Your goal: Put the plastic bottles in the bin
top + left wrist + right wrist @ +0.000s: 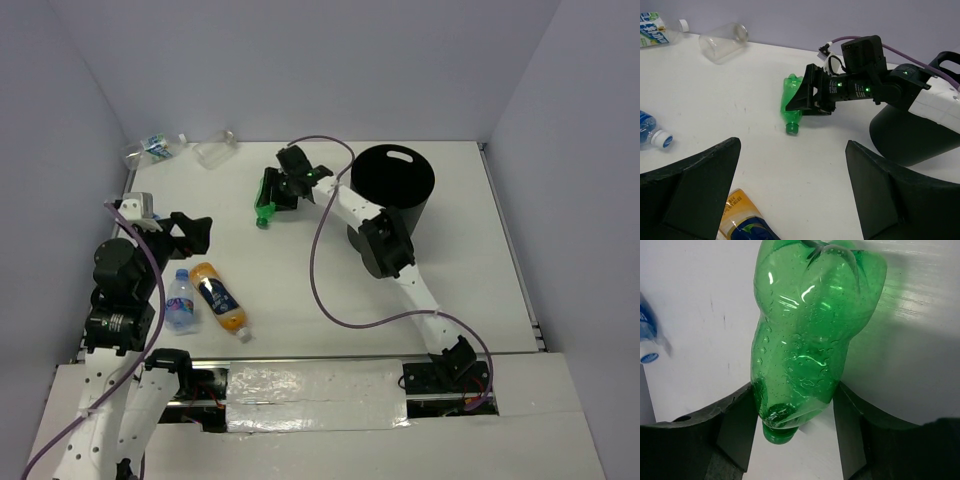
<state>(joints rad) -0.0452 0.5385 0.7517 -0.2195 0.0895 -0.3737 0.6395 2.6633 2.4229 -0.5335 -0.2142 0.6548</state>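
While left gripper [194, 232] hangs spread, right gripper [796, 400] pinches green bottle [805, 330] on tabletop [275, 295] near black bin [420, 212].

Table centre: bare white table [270, 270], open room between the two arms.
Cable: a purple cable [312, 270] loops across that room's right side.
Far middle: the right gripper [795, 410], clamped on the lying green bottle [790, 107], fills this spot.
Bin: the black bin [432, 180] stands far right, mouth clear from above; the right arm [385, 245] crosses its near-left side.
Near left: an orange bottle [218, 296] and a blue-capped bottle [180, 300] lie side by side near the spread left gripper [190, 232].
Far-left corner: a labelled bottle [155, 148] and a plain clear bottle [216, 148] lie by the back wall.
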